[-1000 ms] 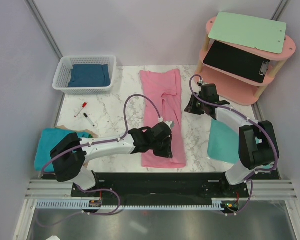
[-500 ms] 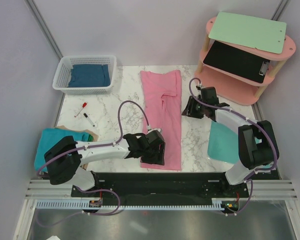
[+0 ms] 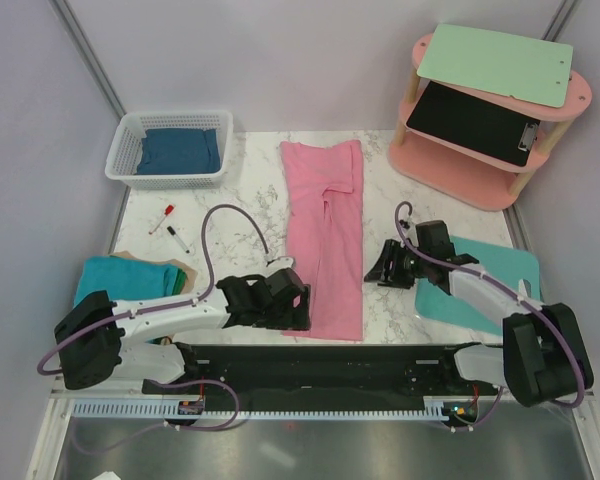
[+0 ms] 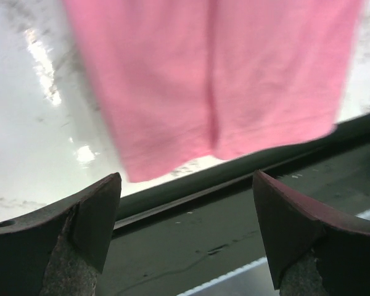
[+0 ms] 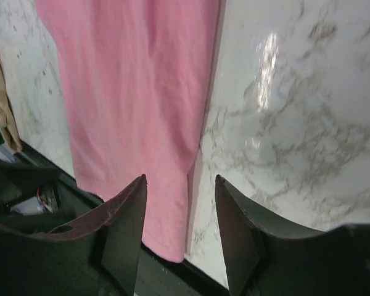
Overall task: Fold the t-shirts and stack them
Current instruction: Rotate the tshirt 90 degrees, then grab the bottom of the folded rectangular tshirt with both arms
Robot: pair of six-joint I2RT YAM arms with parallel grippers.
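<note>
Three shirts show from overhead. The pink t-shirt [image 3: 325, 235] lies mid-way across the marble table [image 3: 230, 215], folded into a long narrow strip running far to near, with its near hem at the front edge. The dark blue t-shirt [image 3: 178, 150] lies folded in the white basket [image 3: 130, 172] at the far left corner. The teal t-shirt [image 3: 105, 285] sits folded at the near left edge, with a tan cloth [image 3: 155, 262] against its far side. A red-capped marker [image 3: 166, 216] and a black-capped marker [image 3: 178, 239] lie between the basket and the teal shirt.

Overhead view only: a pink shelf [image 3: 450, 165] at far right holds two clipboards. A flat teal sheet [image 3: 485, 285] is partly under the right arm; a board or mat, not a shirt.

Left gripper [image 4: 186, 185]: overhead it sits low at the strip's near left corner, finger gap not readable. Its wrist view shows the fingers spread wide with nothing between them. The pink hem lies beyond the tips, blurred, and the black rail [image 4: 234, 228] lies under them.

Right gripper [image 5: 180, 185]: overhead it is just right of the strip, over bare marble. Its wrist view shows the fingers moderately parted and empty, with the strip's right edge framed between them. Cannot tell whether the tips touch the table. The tan cloth shows at that view's left margin, cut off.
</note>
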